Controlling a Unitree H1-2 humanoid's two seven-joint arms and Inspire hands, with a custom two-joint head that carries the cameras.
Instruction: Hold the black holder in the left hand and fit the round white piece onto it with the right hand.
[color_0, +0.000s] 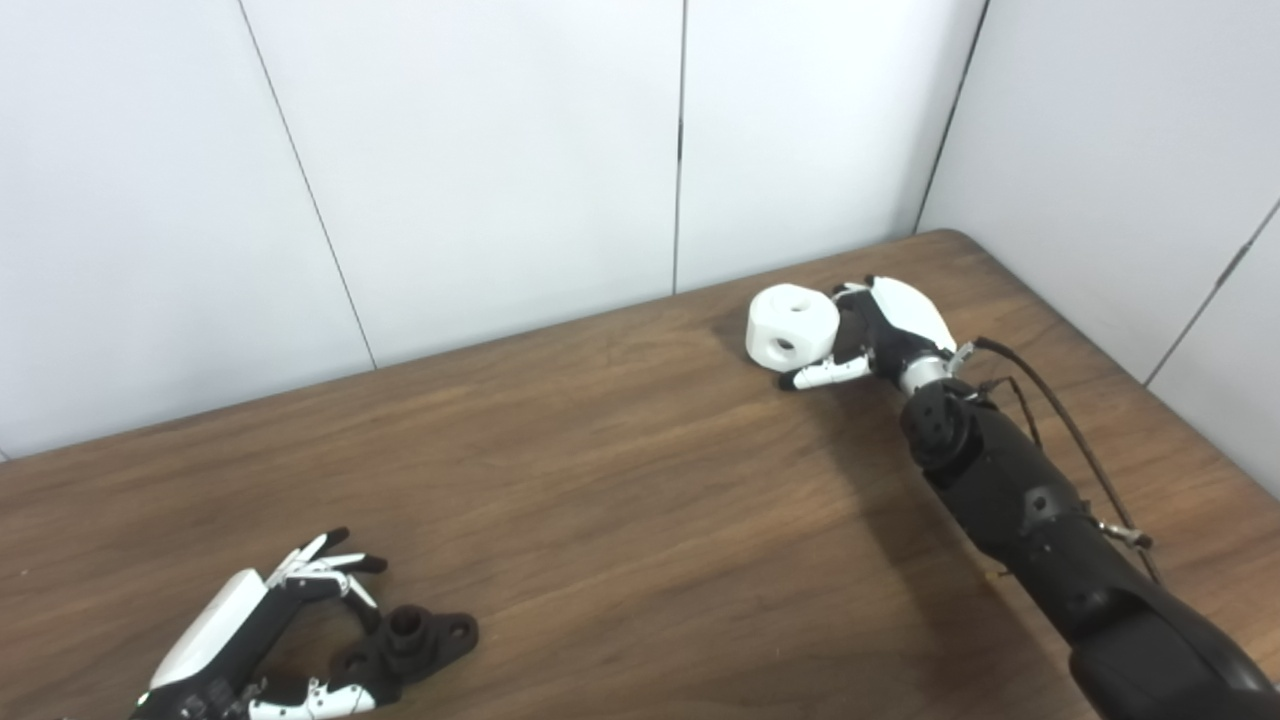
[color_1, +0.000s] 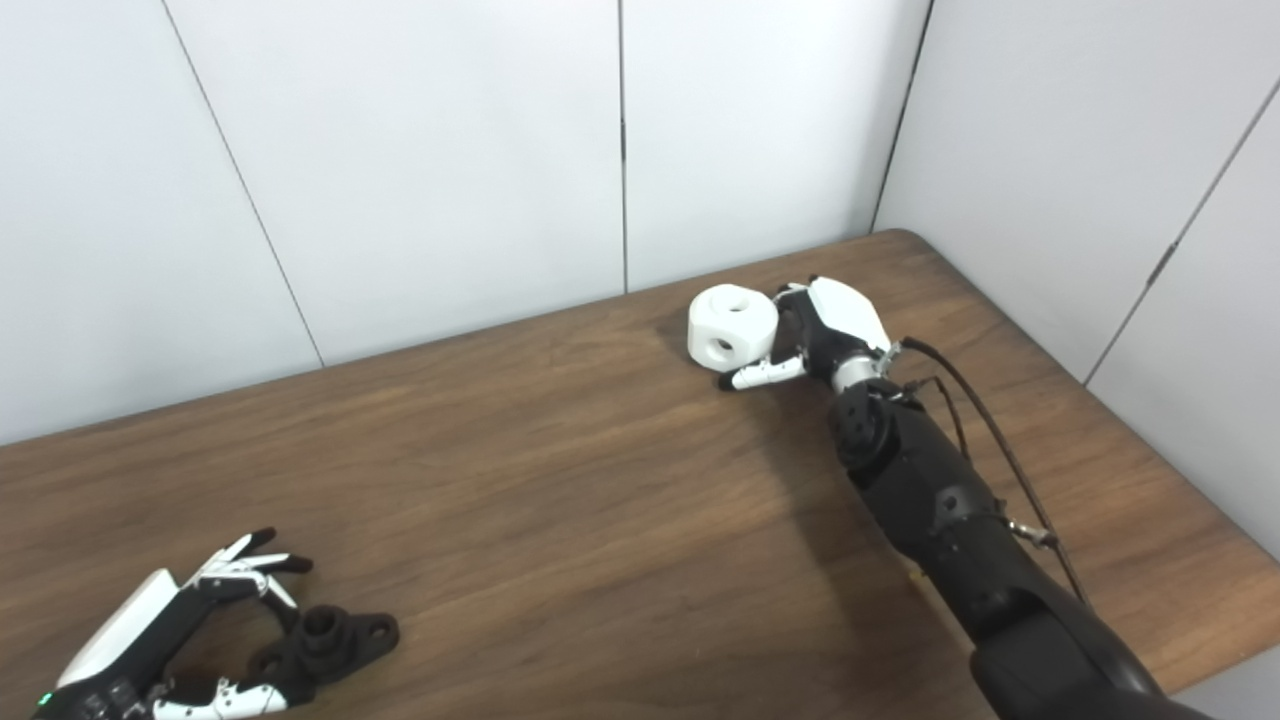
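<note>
At lower left, the black holder (color_0: 410, 645) lies on the table (color_0: 620, 500), loosely cupped by the left hand (color_0: 260, 640); a firm grasp cannot be told. At upper right, the white piece (color_0: 792, 325) is touched by the right hand (color_0: 880, 340), its grip unclear.

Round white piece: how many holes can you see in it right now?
2. On the round white piece, one hole faces up on its top face and one sits on the side facing the camera. The right hand covers its right side, so more may be hidden.
</note>
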